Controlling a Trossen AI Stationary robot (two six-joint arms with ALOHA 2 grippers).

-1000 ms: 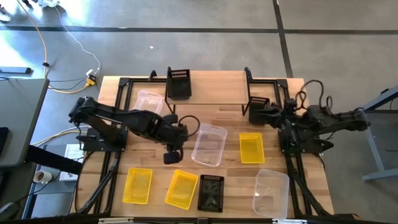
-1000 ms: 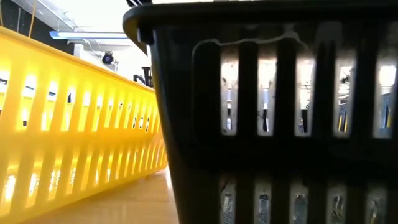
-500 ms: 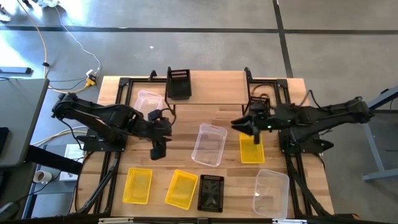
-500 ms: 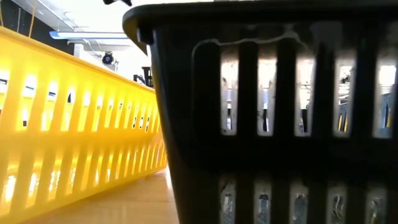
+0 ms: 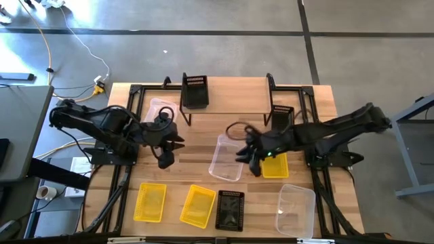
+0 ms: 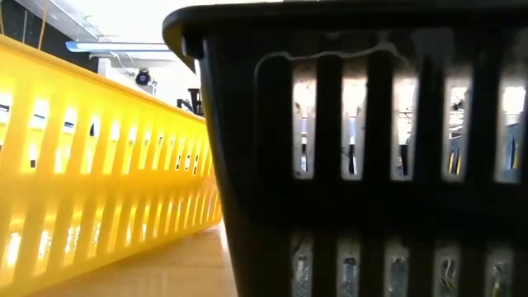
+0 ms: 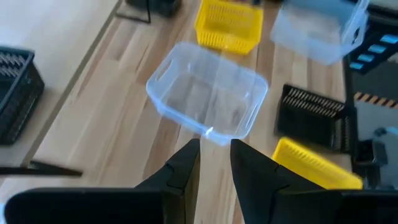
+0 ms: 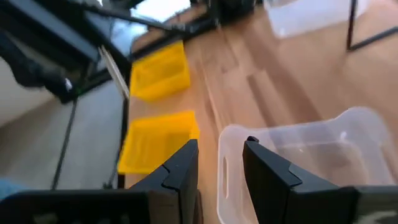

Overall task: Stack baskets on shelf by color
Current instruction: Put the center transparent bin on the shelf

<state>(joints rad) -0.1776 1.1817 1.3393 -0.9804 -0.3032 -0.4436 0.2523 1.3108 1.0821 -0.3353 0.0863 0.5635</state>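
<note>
In the high view the clear basket (image 5: 227,157) sits mid-table on its base. My right gripper (image 5: 246,154) (image 8: 221,152) is open a little at that basket's (image 8: 305,162) right side, with its fingers above the rim. My left gripper (image 5: 165,156) (image 7: 214,149) is narrowly open and stands to the left of the same basket (image 7: 208,99), apart from it. One black basket (image 5: 194,90) stands on the shelf (image 5: 234,95). Another black basket (image 5: 281,116) rests on the table by the shelf's right leg. A yellow basket (image 5: 274,164) lies partly under my right arm.
Along the near edge stand two yellow baskets (image 5: 150,202) (image 5: 198,205), a black one (image 5: 229,210) and a clear one (image 5: 296,209). Another clear basket (image 5: 163,108) sits at far left. The low view is blocked by a yellow wall (image 6: 99,165) and a black basket (image 6: 363,165).
My left gripper has drawn back from the middle clear basket toward the table's left edge. My right gripper has swung from the black basket by the shelf's right leg toward the table's left and near side, and has reached the clear basket's right side. No basket has moved.
</note>
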